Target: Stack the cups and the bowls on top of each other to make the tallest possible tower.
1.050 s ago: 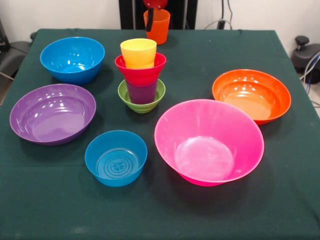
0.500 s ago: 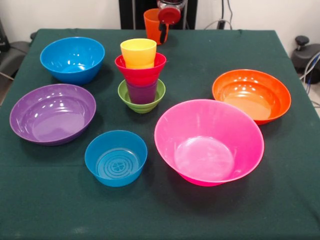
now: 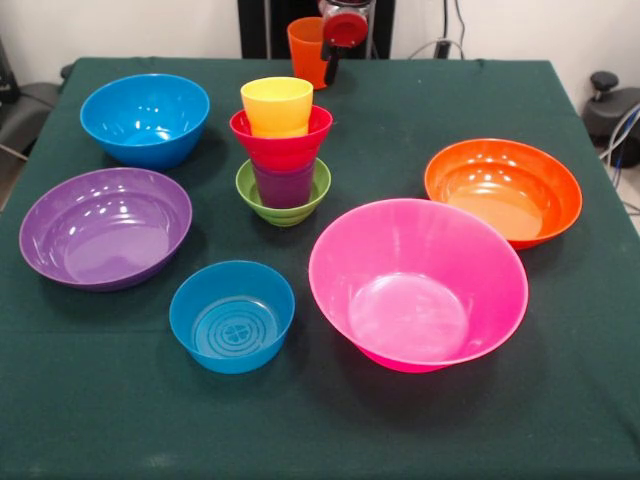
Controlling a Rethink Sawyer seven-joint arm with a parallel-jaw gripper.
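Change since earlier frame: tool [image 3: 333, 62] has shifted at the table's far edge, the red housing now right of the cup rather than over it.
Left side: mid-sized blue bowl [image 3: 145, 118], purple bowl [image 3: 105, 226] and small blue bowl [image 3: 232, 315] rest apart on the table [image 3: 100, 400].
Centre, tower [image 3: 283, 150]: green bowl, purple cup, red bowl, yellow cup [image 3: 277, 105], nested upright.
Tool state: a dark finger lies against the orange cup's rim, not gripping it.
Step in hand: line the gripper up with the orange cup, not yet grasped.
Right side: pink bowl [image 3: 418, 283], orange bowl [image 3: 503, 190].
Writing: none legible.
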